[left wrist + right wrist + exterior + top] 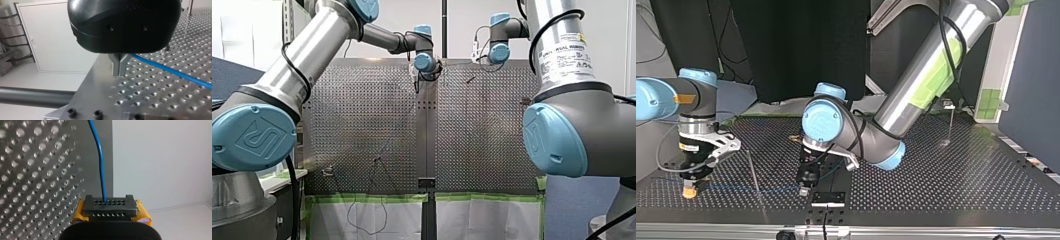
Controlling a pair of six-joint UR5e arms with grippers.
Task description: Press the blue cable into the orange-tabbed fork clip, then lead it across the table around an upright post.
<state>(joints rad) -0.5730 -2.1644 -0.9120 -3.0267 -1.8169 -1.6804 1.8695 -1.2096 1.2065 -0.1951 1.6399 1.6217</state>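
Note:
The thin blue cable (746, 189) lies low over the perforated table (956, 185), stretched between my two grippers. At the top view's left, my right gripper (689, 190) with yellow pads is shut on one end. In the right wrist view the cable (100, 157) runs straight out from my right gripper's (110, 206) closed dark fingertips. My left gripper (803, 189) sits near the table's middle seam. Its metal fingers (119, 65) are shut, and the cable (170, 70) leaves them sideways. I cannot make out an orange-tabbed clip apart from the yellow pads.
A thin upright post (753, 172) stands between the two grippers, just behind the cable. Another slim post (951, 125) stands far off at the top view's right. A black bracket (827, 197) sits on the table edge by my left gripper.

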